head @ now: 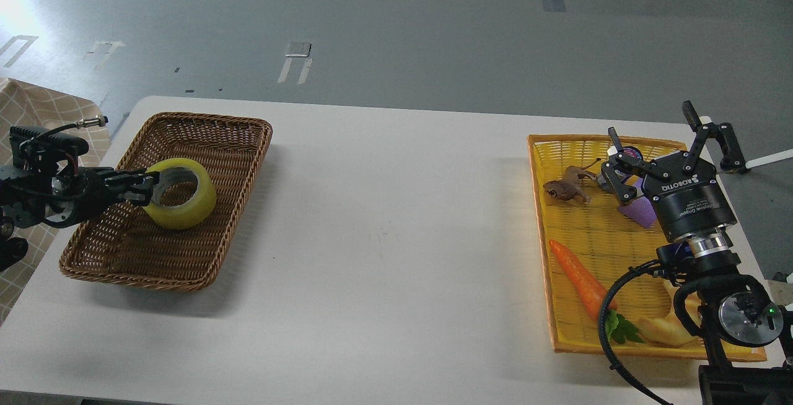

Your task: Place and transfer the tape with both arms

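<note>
One roll of tape [181, 194] sits tilted in the brown wicker basket [204, 139] on the counter [384, 238], clamped at its rim by the left claw [144, 187]. Well apart, the right claw [666, 145] hangs with fingers spread over the yellow tray [570, 343].

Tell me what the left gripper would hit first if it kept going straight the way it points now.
The tape. The left gripper points right across the brown wicker basket, its fingers already at the roll's left rim. Whether they touch or grip it, I cannot tell from this view.
</note>
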Action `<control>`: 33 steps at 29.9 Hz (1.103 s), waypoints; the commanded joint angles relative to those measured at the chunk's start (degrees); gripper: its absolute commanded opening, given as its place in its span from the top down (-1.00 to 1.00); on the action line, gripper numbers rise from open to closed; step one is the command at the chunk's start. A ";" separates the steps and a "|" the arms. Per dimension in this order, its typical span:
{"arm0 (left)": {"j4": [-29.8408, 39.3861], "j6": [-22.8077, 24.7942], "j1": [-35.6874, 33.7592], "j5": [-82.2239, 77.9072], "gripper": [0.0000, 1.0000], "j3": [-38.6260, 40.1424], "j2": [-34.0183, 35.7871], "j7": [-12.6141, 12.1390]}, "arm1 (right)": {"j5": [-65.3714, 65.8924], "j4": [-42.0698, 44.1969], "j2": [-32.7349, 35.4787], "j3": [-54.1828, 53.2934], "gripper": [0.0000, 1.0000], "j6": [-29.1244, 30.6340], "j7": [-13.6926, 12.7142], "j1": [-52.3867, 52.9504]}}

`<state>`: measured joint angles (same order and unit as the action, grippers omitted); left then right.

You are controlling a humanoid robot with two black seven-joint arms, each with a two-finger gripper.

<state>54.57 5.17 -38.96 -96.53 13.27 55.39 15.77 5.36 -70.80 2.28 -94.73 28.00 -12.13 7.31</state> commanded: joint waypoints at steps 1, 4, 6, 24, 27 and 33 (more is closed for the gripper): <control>-0.86 -0.25 0.90 0.64 1.00 0.00 -0.28 0.13 | 0.00 0.05 0.00 0.16 -1.00 0.00 0.00 -0.02; -0.86 -0.25 1.17 0.73 1.00 0.00 -0.37 0.13 | 0.00 0.05 0.00 0.16 -1.00 0.00 0.00 -0.02; -0.86 -0.25 1.08 0.91 1.00 0.00 -0.37 0.13 | 0.00 0.05 -0.08 0.16 -1.00 0.00 0.00 -0.02; 2.21 -0.16 -1.64 8.64 -0.47 0.97 0.42 0.22 | 0.00 0.14 0.00 0.16 -1.00 0.00 0.00 -0.02; 3.79 0.19 -6.46 14.59 -0.57 1.06 0.68 0.22 | 0.00 0.14 0.00 0.07 -1.00 0.00 0.00 -0.02; 5.46 1.07 -14.28 29.89 -0.73 1.14 -0.19 0.22 | 0.00 0.05 0.09 0.07 -1.00 0.00 0.00 0.07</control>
<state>59.29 5.88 -49.51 -73.38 14.42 55.93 16.00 5.36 -70.66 2.29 -94.66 28.00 -12.13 7.30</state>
